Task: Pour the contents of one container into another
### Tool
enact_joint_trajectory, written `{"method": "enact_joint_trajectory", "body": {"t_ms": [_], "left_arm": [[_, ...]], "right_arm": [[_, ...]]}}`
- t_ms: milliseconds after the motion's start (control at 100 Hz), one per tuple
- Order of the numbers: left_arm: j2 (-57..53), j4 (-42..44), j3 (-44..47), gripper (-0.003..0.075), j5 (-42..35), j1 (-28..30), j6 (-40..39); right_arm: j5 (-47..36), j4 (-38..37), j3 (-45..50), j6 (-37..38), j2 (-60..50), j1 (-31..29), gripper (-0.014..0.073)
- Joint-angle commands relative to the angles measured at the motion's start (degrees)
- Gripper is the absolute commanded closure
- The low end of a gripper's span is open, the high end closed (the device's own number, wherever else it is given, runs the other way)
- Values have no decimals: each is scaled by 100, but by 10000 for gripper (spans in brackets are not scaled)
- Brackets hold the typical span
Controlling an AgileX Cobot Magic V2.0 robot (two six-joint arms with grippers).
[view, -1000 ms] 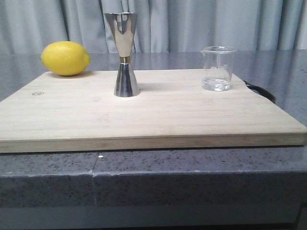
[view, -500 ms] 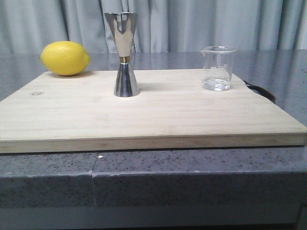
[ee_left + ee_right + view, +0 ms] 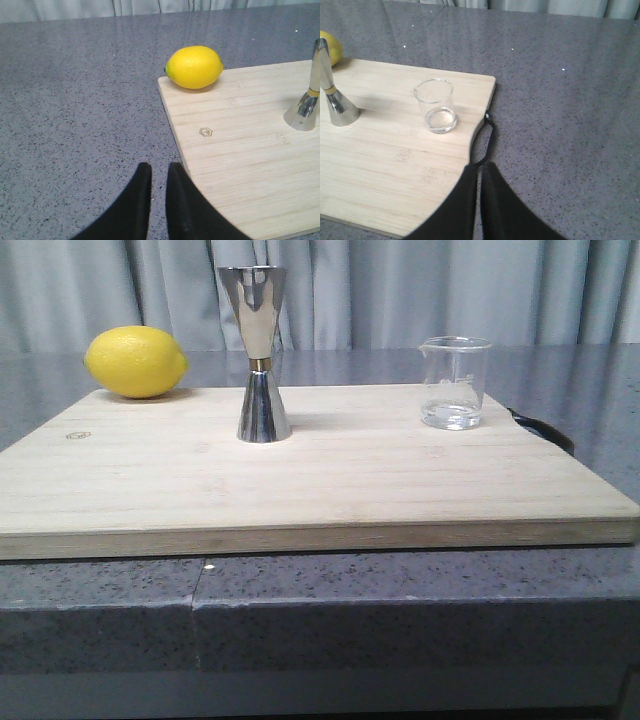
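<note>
The small clear glass beaker (image 3: 455, 382) stands upright on the right part of a wooden board (image 3: 320, 490); whether it holds liquid I cannot tell. The tall steel jigger (image 3: 262, 355) stands upright on the board, left of the middle. Neither gripper shows in the front view. In the left wrist view my left gripper (image 3: 159, 167) hovers over the grey counter beside the board's left edge, its fingers nearly together and holding nothing. My right gripper (image 3: 479, 167) is shut and empty at the board's right edge, a short way from the beaker (image 3: 436, 106).
A yellow lemon (image 3: 136, 361) lies at the board's far left corner. A black cord loop (image 3: 487, 142) hangs from the board's right edge, close to my right fingertips. Grey speckled counter (image 3: 75, 100) surrounds the board, with a curtain behind.
</note>
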Motion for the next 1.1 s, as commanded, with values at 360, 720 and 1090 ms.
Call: {"method": "enact_joint_trajectory", "body": {"t_ms": [360,720,1090], "left_arm": [[26,-48,-159,739,-548,-5,-54],[-86,-48,-17,739,-568,22,-54],[-1897,105,2140,739,-1849,966,-43]], "right_arm": [[-545,120,-124,-7,23,-31,650],[-545,120,-124,-7,23,-31,650],[-545,120,-124,-7,23,-31,650]]}}
